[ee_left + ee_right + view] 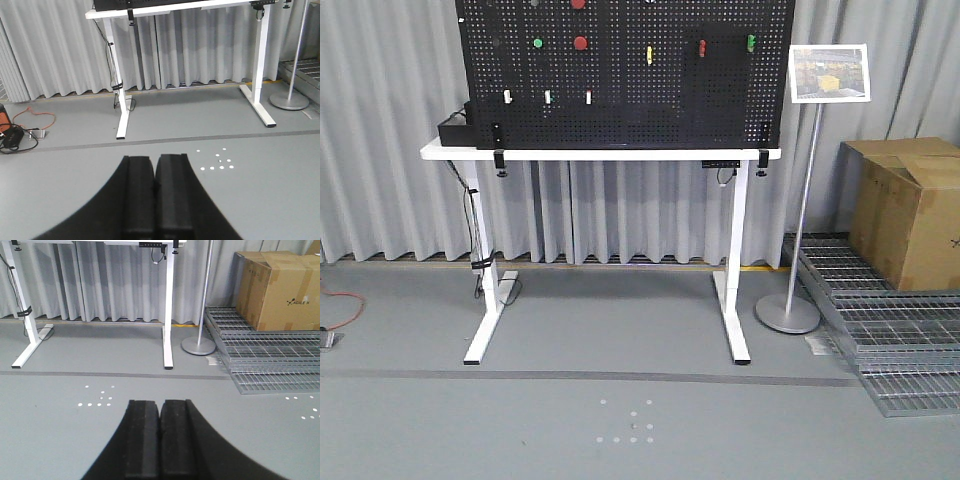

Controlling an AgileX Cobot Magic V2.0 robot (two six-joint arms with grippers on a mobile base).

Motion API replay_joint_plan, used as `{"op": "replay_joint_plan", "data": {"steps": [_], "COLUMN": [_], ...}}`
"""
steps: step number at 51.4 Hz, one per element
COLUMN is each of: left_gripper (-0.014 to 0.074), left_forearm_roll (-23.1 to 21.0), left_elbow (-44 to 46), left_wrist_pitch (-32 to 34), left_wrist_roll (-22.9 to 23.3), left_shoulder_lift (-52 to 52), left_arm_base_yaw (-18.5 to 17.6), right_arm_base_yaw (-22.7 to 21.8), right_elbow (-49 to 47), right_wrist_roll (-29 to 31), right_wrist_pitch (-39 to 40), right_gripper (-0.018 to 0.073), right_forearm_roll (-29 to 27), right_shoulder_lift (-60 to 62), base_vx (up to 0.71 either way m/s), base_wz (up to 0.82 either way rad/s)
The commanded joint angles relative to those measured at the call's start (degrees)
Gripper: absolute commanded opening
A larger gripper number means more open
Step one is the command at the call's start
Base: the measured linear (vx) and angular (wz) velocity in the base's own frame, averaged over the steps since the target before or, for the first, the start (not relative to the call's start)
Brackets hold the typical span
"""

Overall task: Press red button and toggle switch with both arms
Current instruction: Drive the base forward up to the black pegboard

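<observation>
A black pegboard (670, 100) stands on a white table (620, 154) in the front view. A round red button (580, 43) sits on it at upper left of centre, beside a green button (537, 43). Another red button (578, 3) is cut off by the top edge. The toggle switch is too small to make out. My left gripper (155, 159) is shut and empty, low over the grey floor, pointing at the table. My right gripper (160, 402) is also shut and empty over the floor. Neither arm shows in the front view.
The board also holds a yellow handle (649, 54), red and green handles, and small rocker switches (547, 97). A sign stand (805, 200), cardboard box (910, 210) and metal grates (900, 340) are at the right. Cables (20, 135) lie on the floor at left.
</observation>
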State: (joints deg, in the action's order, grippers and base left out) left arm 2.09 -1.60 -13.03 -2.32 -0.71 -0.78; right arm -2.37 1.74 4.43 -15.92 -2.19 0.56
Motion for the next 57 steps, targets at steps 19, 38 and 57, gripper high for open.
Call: {"op": "replay_joint_plan", "data": {"steps": [19,38,57], "left_gripper": [0.0002,0.0002,0.0002], "left_forearm_roll": [-0.26,-0.26,-0.26], "left_elbow": [-1.93,-1.93,-1.93], "left_wrist_pitch": [4.6,4.6,4.6], "left_wrist_roll": [0.39,0.39,0.39], "left_shoulder_lift": [-0.84,-0.84,-0.84], "left_arm_base_yaw": [0.07,0.07,0.07], "right_arm_base_yaw": [0.12,0.12,0.12], "right_elbow": [0.67,0.67,0.67], "right_wrist_roll": [-0.14,-0.14,-0.14], "right_wrist_pitch": [4.59,4.59,4.59], "right_gripper": [-0.0003,-0.0003,-0.0003], "right_forearm_roll": [0.43,0.43,0.43], "right_shoulder_lift": [1.04,1.04,1.04], "base_vx": [0.0,0.03,0.17], "base_wz": [0.0,-0.01,0.03]}}
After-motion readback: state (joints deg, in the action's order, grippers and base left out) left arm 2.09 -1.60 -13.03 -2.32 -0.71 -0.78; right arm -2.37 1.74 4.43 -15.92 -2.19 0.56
